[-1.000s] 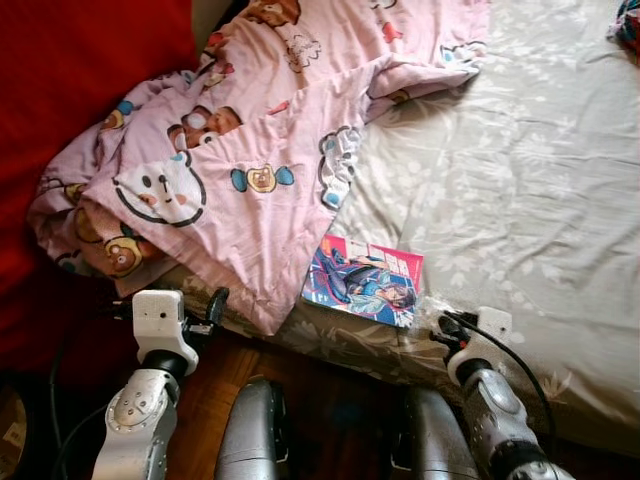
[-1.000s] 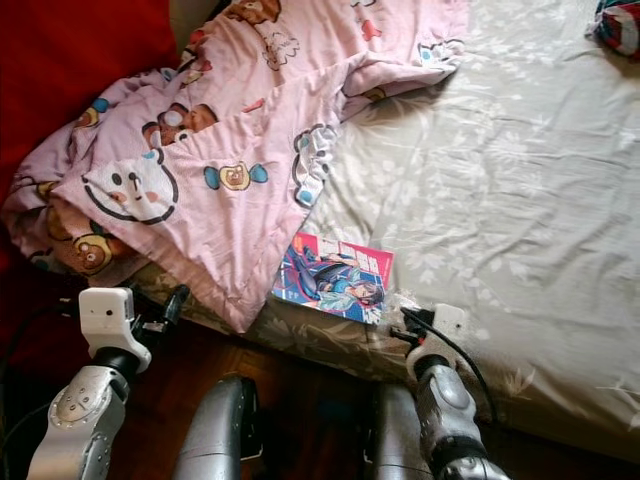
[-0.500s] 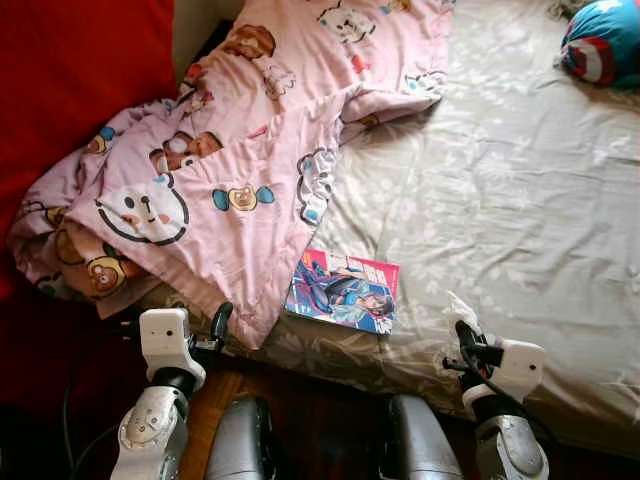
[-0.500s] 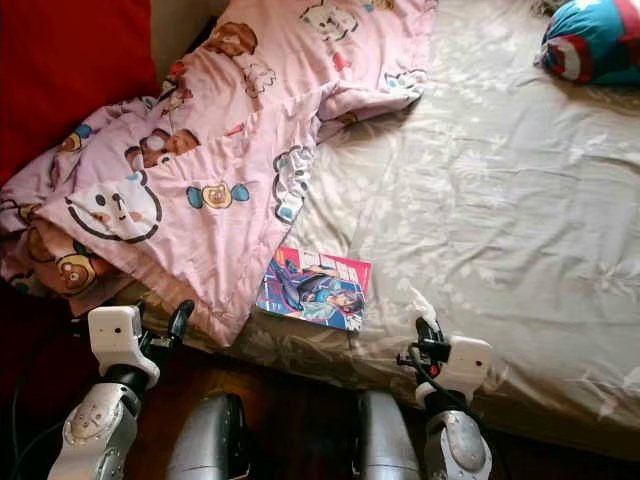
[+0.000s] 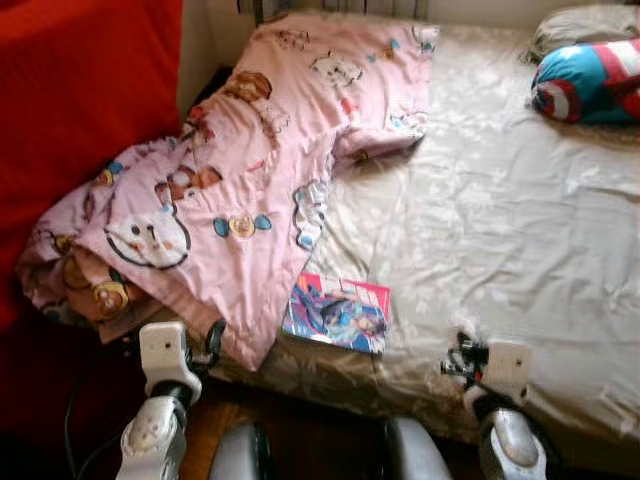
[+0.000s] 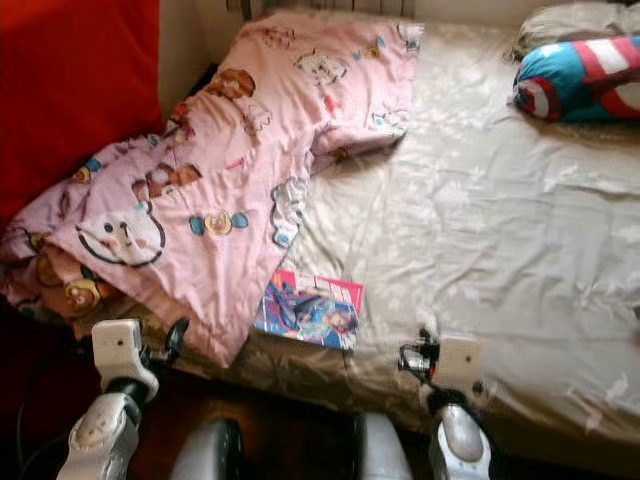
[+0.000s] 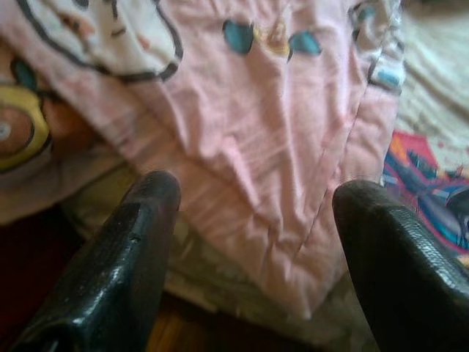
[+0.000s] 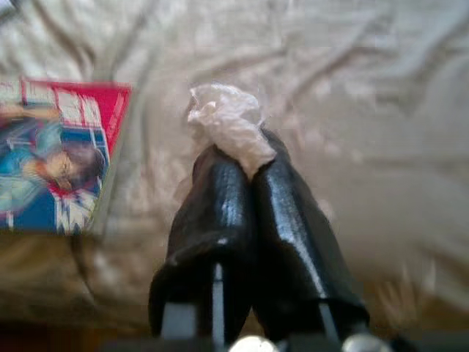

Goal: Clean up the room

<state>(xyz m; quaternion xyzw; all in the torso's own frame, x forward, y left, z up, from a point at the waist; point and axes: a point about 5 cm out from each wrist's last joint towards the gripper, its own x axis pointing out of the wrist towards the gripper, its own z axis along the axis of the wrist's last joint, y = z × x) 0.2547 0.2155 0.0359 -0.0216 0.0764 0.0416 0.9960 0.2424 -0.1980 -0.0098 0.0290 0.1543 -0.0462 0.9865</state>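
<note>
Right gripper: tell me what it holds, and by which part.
The right gripper is shut on a crumpled clear plastic scrap, pinched by its lower end between the fingertips.

There was one bed with a pale floral sheet, one pink cartoon-print blanket, one comic book, one blue, red and white cushion, and one crumpled bit of clear plastic. Two grippers showed: the left gripper and the right gripper.
</note>
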